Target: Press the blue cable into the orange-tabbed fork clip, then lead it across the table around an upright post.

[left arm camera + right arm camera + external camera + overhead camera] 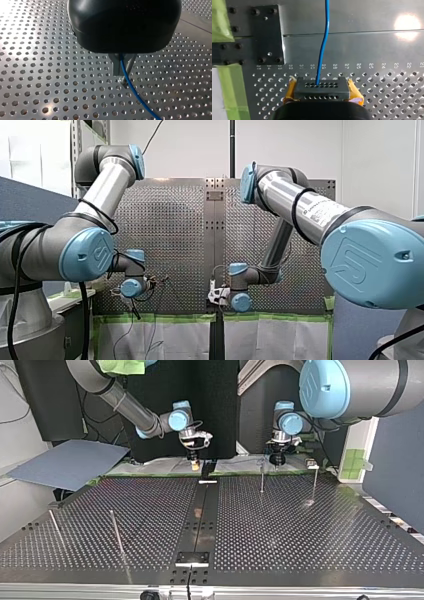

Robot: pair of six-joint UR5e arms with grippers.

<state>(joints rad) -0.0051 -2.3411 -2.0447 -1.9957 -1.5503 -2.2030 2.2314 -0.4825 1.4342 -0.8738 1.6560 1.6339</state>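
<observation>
In the left wrist view, the metal fingers (115,67) of my black left gripper (122,73) are shut on the thin blue cable (135,95), which runs from them down over the perforated table. In the top view my left gripper (276,461) hangs at the table's far edge, right beside a thin upright post (261,479). My right gripper (322,88) has its yellow pads (290,88) shut on a dark grey block (322,93) with rows of small holes. The blue cable (324,37) leaves that block straight ahead. In the top view my right gripper (195,465) hangs near the far middle. I see no orange-tabbed clip.
More upright posts stand at the top view's far right (315,482) and near left (117,532) (55,527). The shiny edge of a black plate shows on the centre strip below my right gripper. A black bolted plate (265,35) and green tape (232,90) lie beside my right gripper.
</observation>
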